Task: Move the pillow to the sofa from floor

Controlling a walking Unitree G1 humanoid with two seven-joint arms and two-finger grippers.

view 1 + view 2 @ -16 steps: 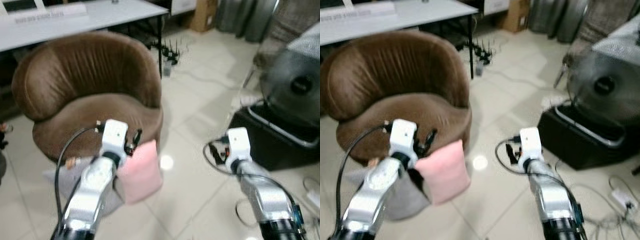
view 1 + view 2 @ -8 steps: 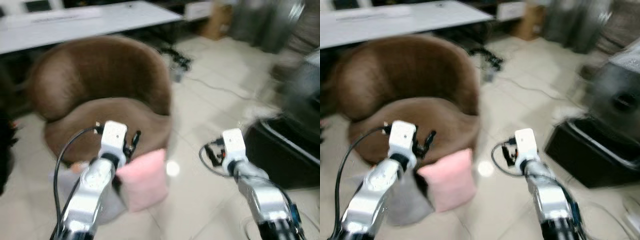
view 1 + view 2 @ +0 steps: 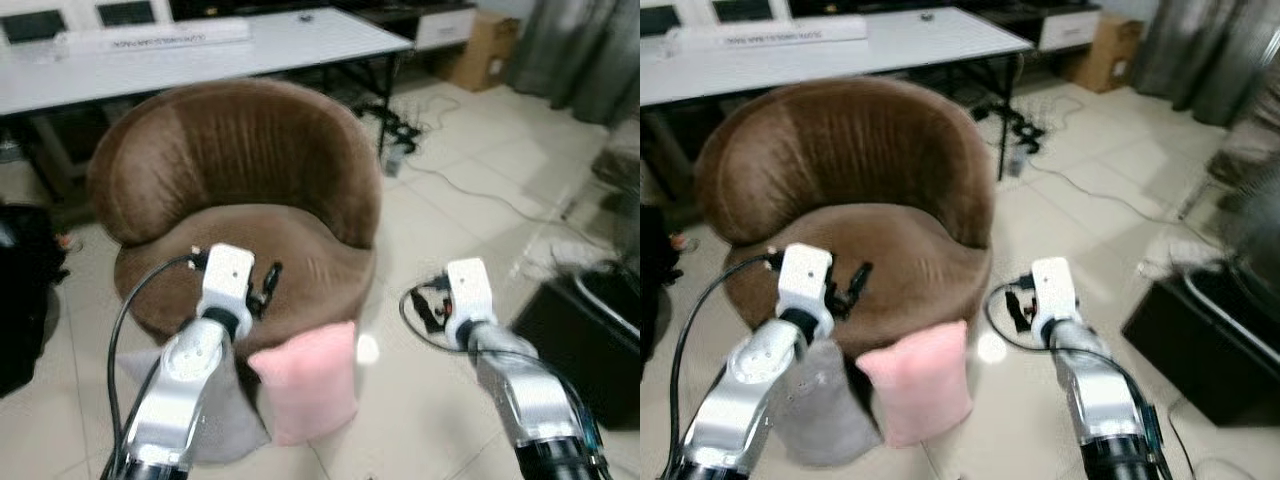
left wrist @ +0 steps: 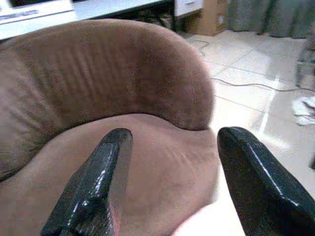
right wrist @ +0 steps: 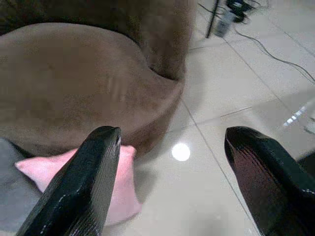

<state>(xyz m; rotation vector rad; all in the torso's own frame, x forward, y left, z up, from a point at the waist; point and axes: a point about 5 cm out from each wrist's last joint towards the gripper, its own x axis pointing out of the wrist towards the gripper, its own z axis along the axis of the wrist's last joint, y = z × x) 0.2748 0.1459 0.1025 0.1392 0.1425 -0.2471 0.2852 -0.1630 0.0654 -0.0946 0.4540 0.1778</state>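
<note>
Pink pillow (image 3: 305, 392) propped against brown sofa (image 3: 240, 210) base, on floor (image 3: 440, 230) (grey cushion (image 3: 820, 415) beside). Left gripper (image 4: 170, 182) and right gripper (image 5: 172, 179) both spread wide, holding nothing.

the left arm (image 3: 185, 385) hid part of the grey pillow (image 3: 225, 420). the grey pillow's lower part was inside the picture's edge. the sofa (image 3: 240, 200) hid the floor behind it. at the right, a black box (image 3: 590, 340) was blurred and cut off. a dark bag (image 3: 25, 290) was cut off at the left. the tabletop (image 3: 200, 50) ran past the left edge.
</note>
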